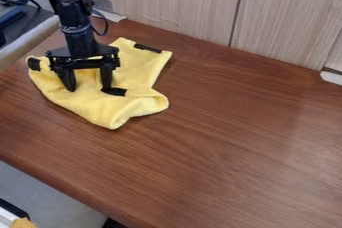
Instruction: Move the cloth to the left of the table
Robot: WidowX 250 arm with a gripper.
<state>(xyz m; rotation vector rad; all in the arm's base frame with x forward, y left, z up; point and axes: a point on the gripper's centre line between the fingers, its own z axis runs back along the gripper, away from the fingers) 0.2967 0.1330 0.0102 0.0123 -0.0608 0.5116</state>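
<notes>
In the camera view, the black arm hangs down over the yellow cloth, and its jaws stand spread well apart, one tip on either side of a stretch of fabric. Nothing is visibly pinched between them. That wide stance would suit either gathering up a fold or having just let one go; which of the two, I cannot tell. The cloth lies on the left part of the tabletop, near the panelled wall. It is loosely spread, with a lifted crease at its near right edge, probably because soft fabric bunches when dragged or dropped. If this spot is the goal, the jaws should rise straight up, still wide, lest a tip snag the fabric and pull it away.
</notes>
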